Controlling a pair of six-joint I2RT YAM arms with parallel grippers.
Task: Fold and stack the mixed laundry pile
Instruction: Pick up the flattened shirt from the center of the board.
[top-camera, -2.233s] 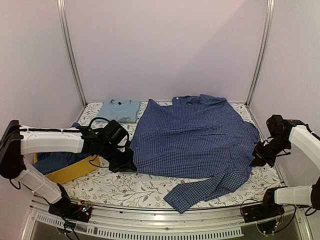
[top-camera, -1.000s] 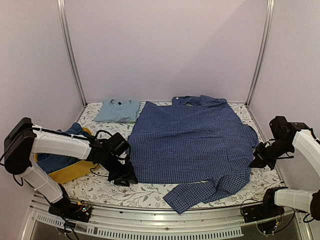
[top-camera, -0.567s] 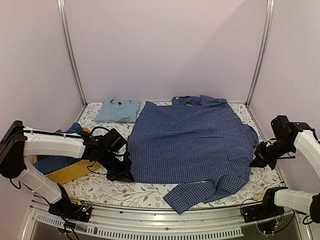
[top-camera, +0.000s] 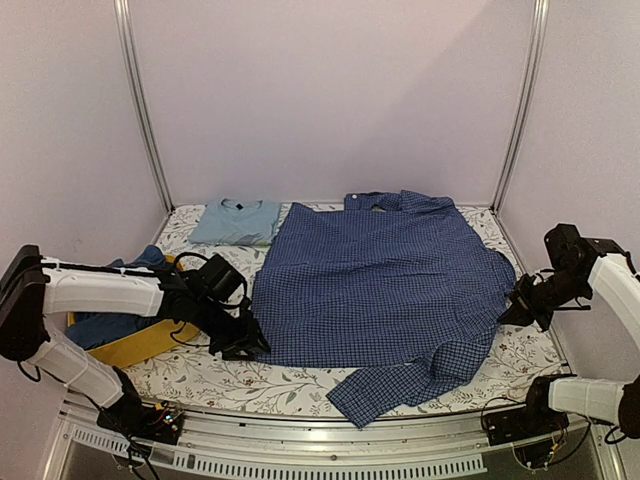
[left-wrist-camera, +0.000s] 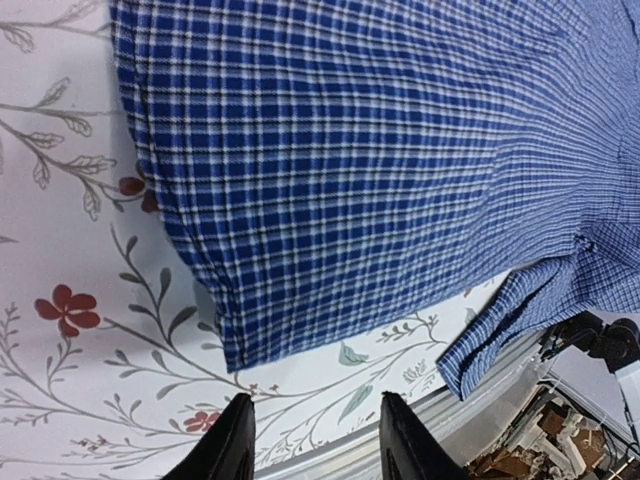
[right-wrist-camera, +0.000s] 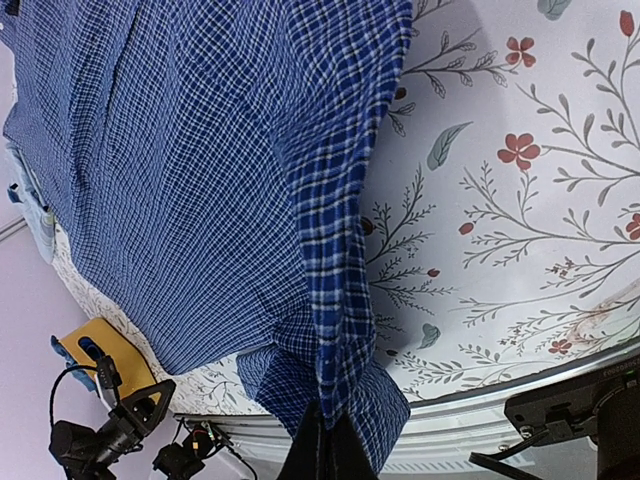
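Lying spread out: the checked shirt (top-camera: 380, 280) covers the middle and right of the surface. Its collar is at the right side, and one sleeve trails toward the near edge.
Left jaws: open and holding nothing. In the left wrist view the two fingers (left-wrist-camera: 232, 445) stand apart over the floral cover (left-wrist-camera: 60, 250). They are just beside the near-left hem corner of the checked shirt and clear of the cloth.
Left arm: reaches low across the left part of the surface, with its tip at the shirt's near-left corner.
Right jaws: closed on the right edge of the checked shirt. In the right wrist view a doubled strip of checked cloth runs straight down into the pinched fingertips (right-wrist-camera: 320, 445).
Right arm: bends in from the right side of the surface and meets the shirt at its right edge.
Light blue T-shirt (top-camera: 237, 220): folded and lying flat in the far-left corner, just beside the checked shirt's far-left hem corner.
Yellow basket (top-camera: 140, 348): sits at the left edge of the surface, partly hidden behind the left arm.
Darker blue clothes (top-camera: 110, 322): bunched inside the yellow basket.
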